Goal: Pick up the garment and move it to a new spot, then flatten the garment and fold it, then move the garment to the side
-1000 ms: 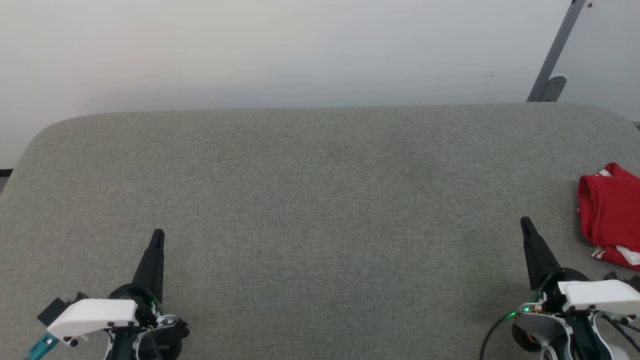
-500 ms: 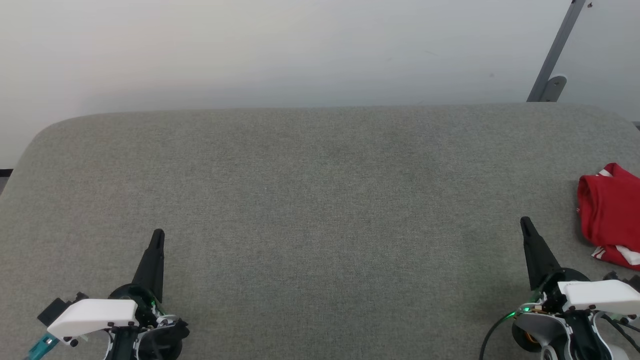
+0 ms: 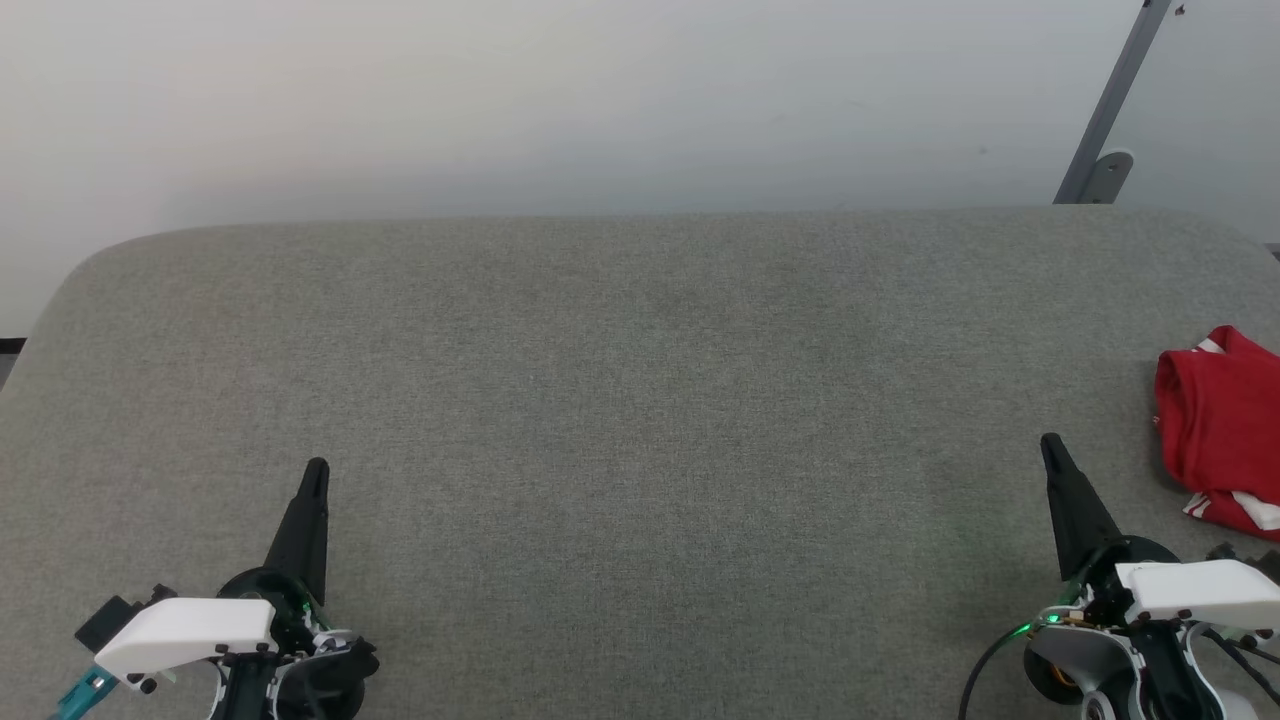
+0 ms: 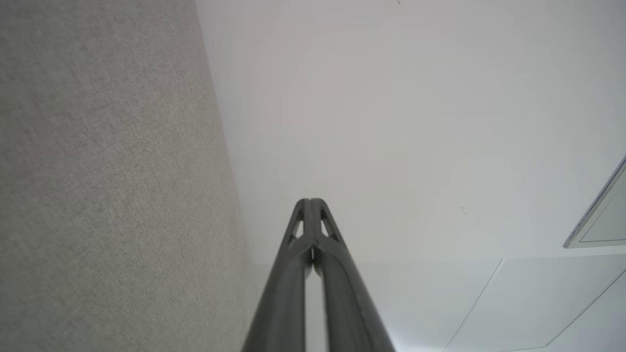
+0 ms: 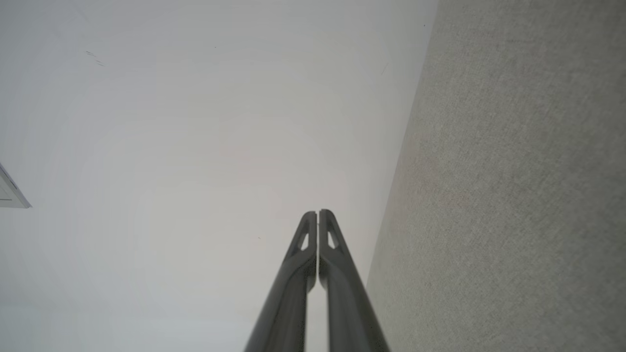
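Note:
The garment (image 3: 1222, 430), red with bits of white-and-red striped trim, lies folded at the right edge of the grey fabric surface (image 3: 640, 400), partly cut off by the head view's border. My right gripper (image 3: 1050, 445) rests at the lower right, shut and empty, its tip a short way left of the garment. At the lower left my left gripper (image 3: 317, 468) is shut and empty too. In the left wrist view the left gripper (image 4: 309, 201) has its tips pressed together, and the right gripper (image 5: 317, 213) looks the same in the right wrist view.
The grey surface has rounded far corners and ends at a pale wall (image 3: 600, 100). A grey metal bar with a bracket (image 3: 1105, 130) leans against the wall at the upper right.

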Tool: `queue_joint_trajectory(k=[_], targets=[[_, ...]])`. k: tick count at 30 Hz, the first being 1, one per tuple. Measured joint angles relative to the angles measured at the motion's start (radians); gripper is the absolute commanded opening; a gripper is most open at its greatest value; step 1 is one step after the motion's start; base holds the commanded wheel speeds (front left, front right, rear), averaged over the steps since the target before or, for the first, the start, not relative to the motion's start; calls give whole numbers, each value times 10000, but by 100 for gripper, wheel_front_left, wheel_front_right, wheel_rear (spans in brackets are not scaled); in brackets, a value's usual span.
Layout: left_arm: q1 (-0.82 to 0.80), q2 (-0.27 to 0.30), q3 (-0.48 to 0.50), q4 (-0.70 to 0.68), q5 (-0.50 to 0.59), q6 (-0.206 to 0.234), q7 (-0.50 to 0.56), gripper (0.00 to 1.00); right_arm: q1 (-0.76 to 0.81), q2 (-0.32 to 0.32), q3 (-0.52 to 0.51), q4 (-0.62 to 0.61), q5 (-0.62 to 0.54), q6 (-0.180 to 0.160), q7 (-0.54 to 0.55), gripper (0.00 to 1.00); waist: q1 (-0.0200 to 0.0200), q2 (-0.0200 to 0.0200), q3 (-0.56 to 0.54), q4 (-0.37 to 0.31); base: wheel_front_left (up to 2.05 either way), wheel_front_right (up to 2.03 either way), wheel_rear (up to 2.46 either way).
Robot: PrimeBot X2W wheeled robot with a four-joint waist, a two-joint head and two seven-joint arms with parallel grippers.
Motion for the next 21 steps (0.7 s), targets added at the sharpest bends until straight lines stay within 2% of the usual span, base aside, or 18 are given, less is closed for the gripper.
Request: queue_joint_trajectory(k=[21], targets=[[0, -4, 6, 0, 2, 0, 0, 0, -1, 6, -8, 0, -12, 0, 2, 0, 0, 0, 0, 0, 0, 0, 0]])
